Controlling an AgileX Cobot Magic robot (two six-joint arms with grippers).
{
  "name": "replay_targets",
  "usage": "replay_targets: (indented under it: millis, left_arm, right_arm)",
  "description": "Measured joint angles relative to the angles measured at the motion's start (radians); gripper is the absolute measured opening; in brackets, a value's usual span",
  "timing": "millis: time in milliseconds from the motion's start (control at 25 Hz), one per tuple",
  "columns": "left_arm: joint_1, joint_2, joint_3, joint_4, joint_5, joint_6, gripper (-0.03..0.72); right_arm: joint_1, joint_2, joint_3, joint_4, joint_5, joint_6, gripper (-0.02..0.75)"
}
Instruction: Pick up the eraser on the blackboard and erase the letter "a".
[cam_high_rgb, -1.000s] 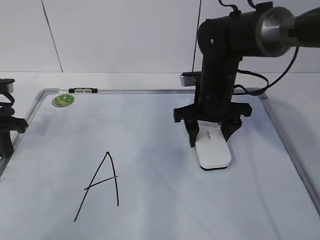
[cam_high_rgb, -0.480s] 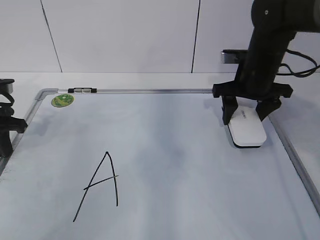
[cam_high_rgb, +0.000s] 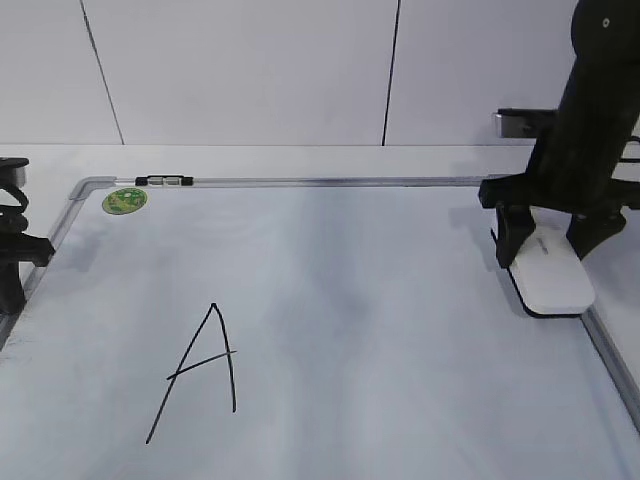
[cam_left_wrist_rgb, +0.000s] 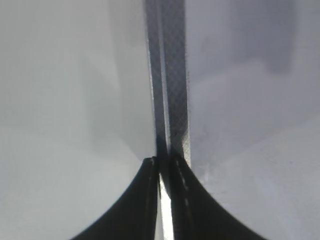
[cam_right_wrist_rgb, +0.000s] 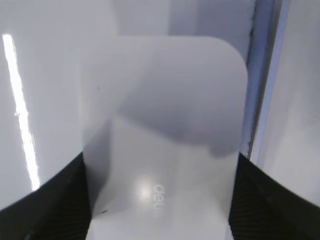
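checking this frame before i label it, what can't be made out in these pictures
- Exterior view: the right pincer straddles the white rounded plastic eraser; the fingers and arm hide its far end, so contact is unclear.
- Right wrist view: grey lettering on the eraser is blurred, unreadable.
- Left wrist view: the left pincer is blurred against the silver-grey frame of the white board; whether it clamps it is unclear.
- No small cursive "a" shows, only the black angular capital "A".

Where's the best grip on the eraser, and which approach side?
Take the eraser across its two long sides, from above. It lies flat on the blackboard beside the right frame rail, and the right gripper already straddles those sides with its fingers flanking the white body.
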Motion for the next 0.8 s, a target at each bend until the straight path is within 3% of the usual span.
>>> replay_targets:
  millis: [240, 800]
  left_arm:
    - [0.0, 0.0, 0.0, 0.0, 0.0, 0.0, 0.036]
    - [0.0, 0.0, 0.0, -0.002, 0.0, 0.0, 0.036]
  right_arm:
    - [-0.011, -0.027, 0.105, 0.002, 0.002, -0.008, 0.538]
    - [-0.055, -0.027, 0.114, 0.05, -0.049, -0.073, 0.538]
